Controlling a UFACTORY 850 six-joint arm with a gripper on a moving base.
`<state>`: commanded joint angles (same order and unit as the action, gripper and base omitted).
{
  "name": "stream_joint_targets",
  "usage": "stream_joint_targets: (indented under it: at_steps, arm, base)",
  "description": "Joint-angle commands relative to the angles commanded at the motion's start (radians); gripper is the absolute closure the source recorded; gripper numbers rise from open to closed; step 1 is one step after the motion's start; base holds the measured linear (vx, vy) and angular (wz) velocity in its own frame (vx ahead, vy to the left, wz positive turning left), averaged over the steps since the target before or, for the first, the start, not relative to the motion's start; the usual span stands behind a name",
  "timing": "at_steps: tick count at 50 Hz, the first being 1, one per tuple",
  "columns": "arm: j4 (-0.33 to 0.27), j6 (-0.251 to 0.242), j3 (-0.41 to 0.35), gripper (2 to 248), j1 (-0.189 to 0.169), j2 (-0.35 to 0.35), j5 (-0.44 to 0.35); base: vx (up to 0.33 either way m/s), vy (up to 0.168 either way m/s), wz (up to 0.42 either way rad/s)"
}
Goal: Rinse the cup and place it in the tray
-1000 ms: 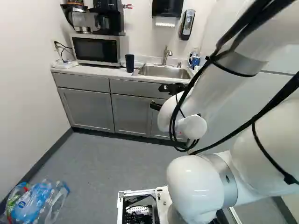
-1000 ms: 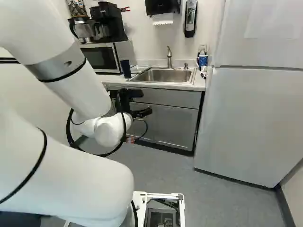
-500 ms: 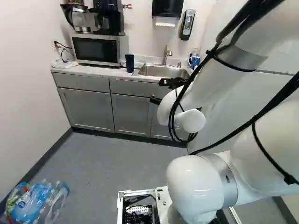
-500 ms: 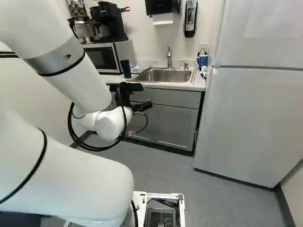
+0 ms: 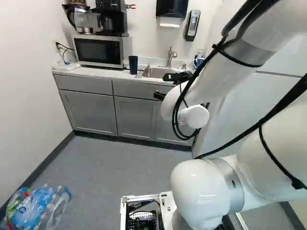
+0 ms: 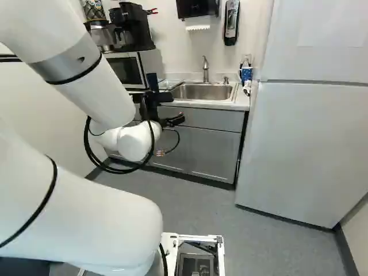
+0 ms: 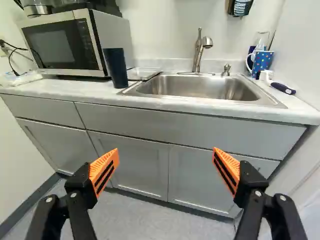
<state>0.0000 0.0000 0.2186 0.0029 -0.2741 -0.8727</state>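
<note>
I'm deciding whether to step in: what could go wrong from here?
The open gripper points at the cabinets, so advancing straight ahead might strike them or the counter's edge. The dark cup stands close to the microwave, so a finger could bump that or tip the cup.

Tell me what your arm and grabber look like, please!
The arm is smooth, rounded and white, with silvery-grey bands and black cables strapped along it. The gripper is black, with little silver-coloured bolts and two fingers; their wedge-shaped pads are bright orange with dark stripes.
</note>
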Motion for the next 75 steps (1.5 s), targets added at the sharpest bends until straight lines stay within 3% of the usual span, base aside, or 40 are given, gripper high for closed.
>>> stream_joint_targets:
  at_steps: [75]
  arm:
    - [0.0, 0.0, 0.185, 3, 0.032, 0.011, 0.004]
  base:
    - [0.0, 0.0, 0.0]
